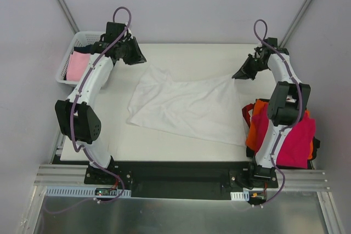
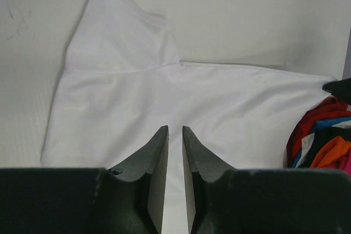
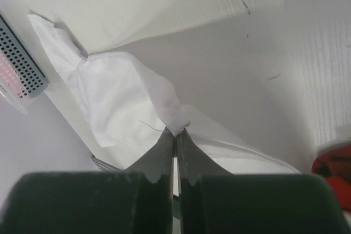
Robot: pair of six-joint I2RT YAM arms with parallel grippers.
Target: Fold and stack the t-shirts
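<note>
A white t-shirt (image 1: 184,105) lies spread on the table (image 1: 192,53), wrinkled, with a sleeve pointing to the far left. My right gripper (image 1: 239,74) is shut on its far right corner, which it holds lifted; the right wrist view shows the cloth (image 3: 120,97) bunched at the gripper's tips (image 3: 176,131). My left gripper (image 1: 138,57) hovers just beyond the shirt's far left sleeve. In the left wrist view the gripper (image 2: 175,129) is open by a narrow gap and empty, with the shirt (image 2: 164,97) below it.
A pile of shirts, with a magenta-red one (image 1: 293,135) on top and an orange one (image 1: 254,132) under it, lies at the right edge beside the right arm. A white lattice basket (image 1: 68,61) at the far left holds a pale pink shirt (image 1: 78,65).
</note>
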